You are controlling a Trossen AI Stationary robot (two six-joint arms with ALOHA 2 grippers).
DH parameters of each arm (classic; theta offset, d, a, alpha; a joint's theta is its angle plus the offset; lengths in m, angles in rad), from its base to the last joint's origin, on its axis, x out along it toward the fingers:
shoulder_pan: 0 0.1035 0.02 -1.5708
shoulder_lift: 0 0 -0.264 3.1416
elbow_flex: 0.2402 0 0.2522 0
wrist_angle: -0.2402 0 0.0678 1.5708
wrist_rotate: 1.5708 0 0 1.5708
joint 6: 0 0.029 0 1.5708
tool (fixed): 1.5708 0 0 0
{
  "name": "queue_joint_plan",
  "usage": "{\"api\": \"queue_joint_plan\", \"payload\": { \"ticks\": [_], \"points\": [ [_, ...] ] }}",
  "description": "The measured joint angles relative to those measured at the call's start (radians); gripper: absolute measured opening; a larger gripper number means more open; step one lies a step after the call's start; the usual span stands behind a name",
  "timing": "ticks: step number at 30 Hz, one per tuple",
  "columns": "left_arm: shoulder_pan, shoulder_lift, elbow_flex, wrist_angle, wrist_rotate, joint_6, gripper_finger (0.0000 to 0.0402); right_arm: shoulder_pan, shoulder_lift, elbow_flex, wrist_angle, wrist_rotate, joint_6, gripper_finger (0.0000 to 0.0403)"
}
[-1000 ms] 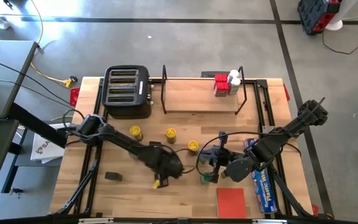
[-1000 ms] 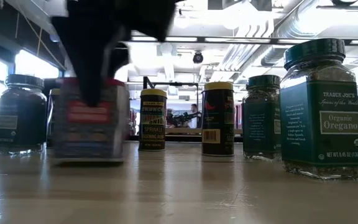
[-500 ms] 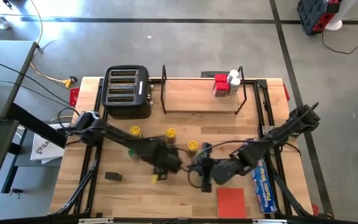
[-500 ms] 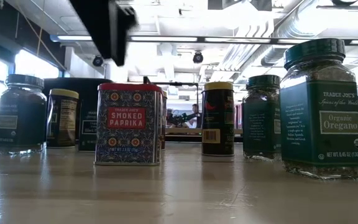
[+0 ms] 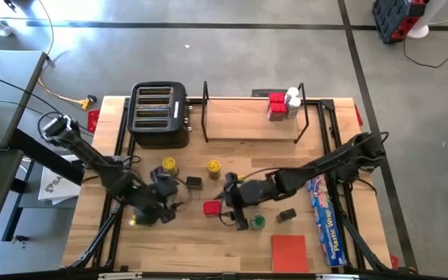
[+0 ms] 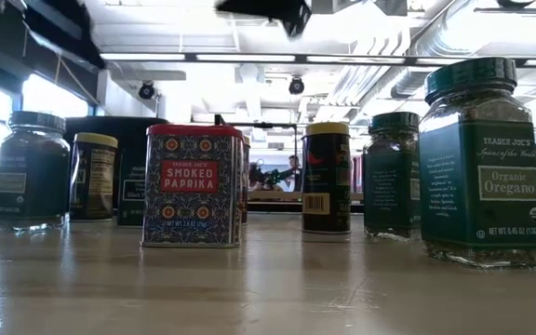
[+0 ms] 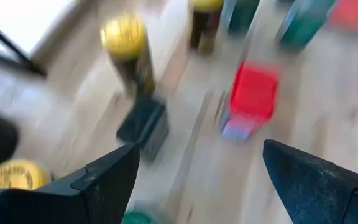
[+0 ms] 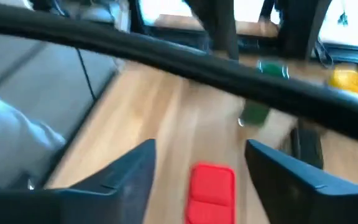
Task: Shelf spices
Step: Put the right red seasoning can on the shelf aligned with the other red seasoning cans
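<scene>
Red paprika tin (image 5: 212,208) now stands free between the withdrawn, open left pincer (image 5: 164,208) and open right pincer (image 5: 232,208).

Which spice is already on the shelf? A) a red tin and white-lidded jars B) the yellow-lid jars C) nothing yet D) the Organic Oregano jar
A: in the high view a red tin and white-lidded jars stand at the right end of the shelf; the yellow-lid jars are on the table.
</scene>
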Motion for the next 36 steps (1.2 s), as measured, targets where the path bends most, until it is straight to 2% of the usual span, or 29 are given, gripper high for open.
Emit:
{"api": "queue_joint_plan", "payload": {
  "ticks": [6,9,13,18,21,32,36],
  "points": [
    [-0.064,-0.098,-0.135,0.116,-0.188,0.041,0.0337,-0.019,0.036,0.000,0.081,-0.004,-0.018,0.0315],
    [-0.071,-0.113,-0.176,0.128,-0.215,0.027,0.0337,-0.036,0.089,0.012,0.062,0.004,-0.010,0.0326],
    [-0.072,-0.124,-0.192,0.139,-0.217,-0.003,0.0337,-0.041,0.168,0.146,-0.042,0.021,-0.010,0.0328],
    [-0.072,-0.118,-0.193,0.144,-0.206,-0.008,0.0337,-0.036,0.294,0.350,-0.381,0.054,0.037,0.0328],
    [-0.073,-0.115,-0.195,0.139,-0.202,-0.015,0.0337,-0.028,0.323,0.432,-0.460,0.102,0.051,0.0328],
    [-0.073,-0.116,-0.195,0.141,-0.198,-0.015,0.0337,-0.024,0.397,0.446,-0.516,0.102,0.097,0.0326],
    [-0.076,-0.116,-0.195,0.141,-0.205,-0.016,0.0337,-0.027,0.414,0.440,-0.498,0.077,0.096,0.0292]
  ]
}}
